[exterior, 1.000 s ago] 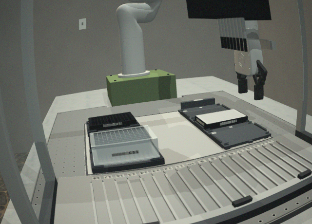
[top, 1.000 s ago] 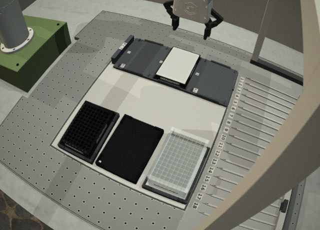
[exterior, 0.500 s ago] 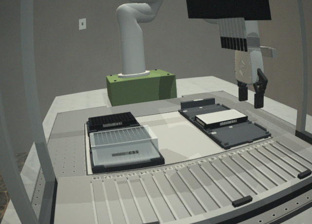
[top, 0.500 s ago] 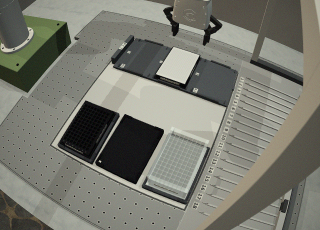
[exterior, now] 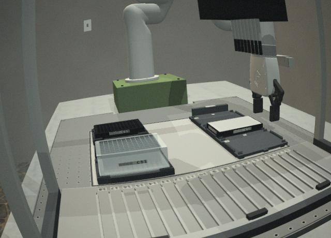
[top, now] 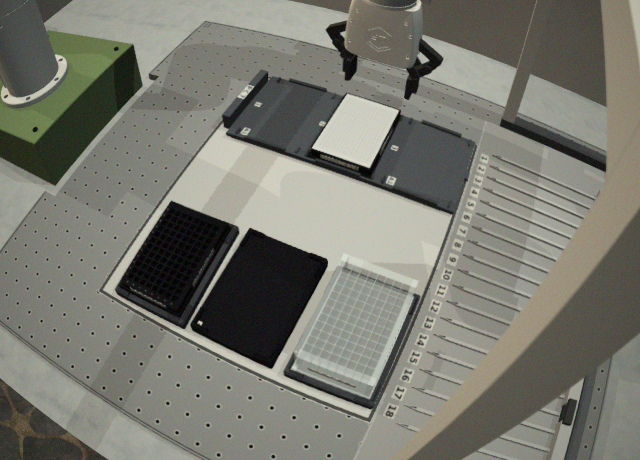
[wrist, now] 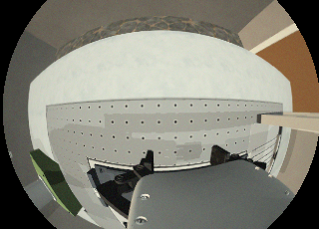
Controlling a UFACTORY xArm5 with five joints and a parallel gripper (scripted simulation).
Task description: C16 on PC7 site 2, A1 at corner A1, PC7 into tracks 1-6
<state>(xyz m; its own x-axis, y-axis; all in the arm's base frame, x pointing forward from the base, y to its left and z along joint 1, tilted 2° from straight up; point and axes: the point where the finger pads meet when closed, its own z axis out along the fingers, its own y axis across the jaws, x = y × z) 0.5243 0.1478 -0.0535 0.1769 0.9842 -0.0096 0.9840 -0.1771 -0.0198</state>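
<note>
PC7 lies on the apron, its far-from-handle end at the rail mouth beside tracks 1 to about 6. Its handle points toward the arm base. C16 sits on site 2 and looks flat; labels show on its nest-side short end and rail-side long side. Its A1 corner mark is hidden. Sites 1 and 3 are empty. C15 and C51 are in their nests; S2 is empty. My gripper is open and empty, above and beyond the carrier's far long side.
The rails run away from the apron. Dark blocks stand at their back; no lit lamp shows. A pipetting head hangs above the rails. A frame post stands beyond track 1.
</note>
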